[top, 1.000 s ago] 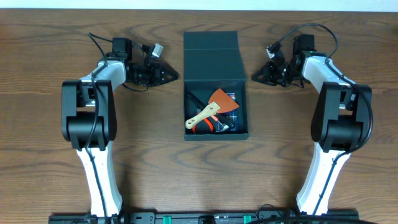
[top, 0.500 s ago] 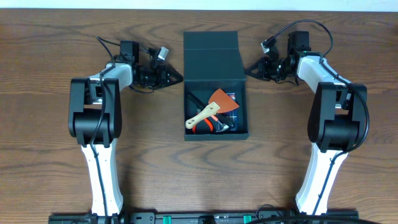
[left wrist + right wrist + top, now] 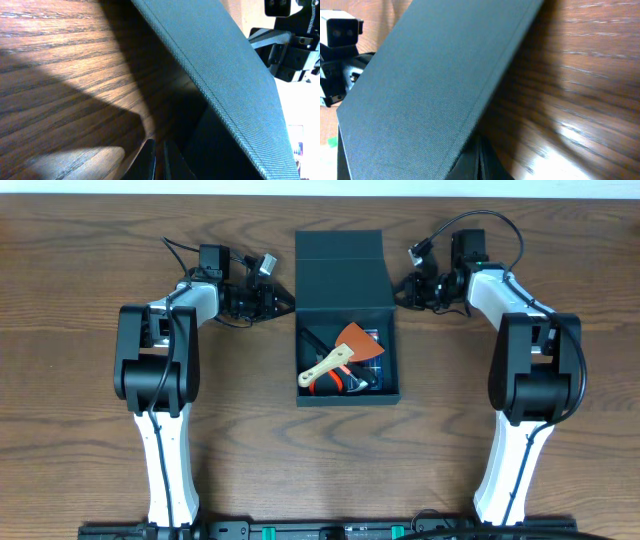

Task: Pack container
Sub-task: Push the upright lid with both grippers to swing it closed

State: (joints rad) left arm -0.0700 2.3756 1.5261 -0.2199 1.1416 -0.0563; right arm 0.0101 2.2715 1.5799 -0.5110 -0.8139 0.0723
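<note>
Container (image 3: 340,275) sits mid-bench (image 3: 100,260), a little toward 12 o'clock. Its long axis runs 12 to 6: lid (image 3: 225,65) thrown back toward 12, box body toward 6, mouth facing up, hinge line running 9 to 3. Inside I see a scraper (image 3: 345,350) with a pale handle and some orange-and-black tool under it; the rest is too dark to name. Left hand (image 3: 285,303) is at the lid's 9 o'clock edge, fingers pinched together and holding nothing. Right hand (image 3: 403,287) is at the 3 o'clock edge, likewise closed and empty. Both wrist views look along the bench at the lid's underside, with shadow beneath it, so the flap seems to ride slightly off the wood; I can't tell whether either fingertip touches it. My read: loading is done and the step in hand is shutting the lid. The next move calls for both closed tips to slip under the flap's side edges and lift evenly, swinging it over the hinge toward 6 without pushing the box along or catching the scraper handle.
</note>
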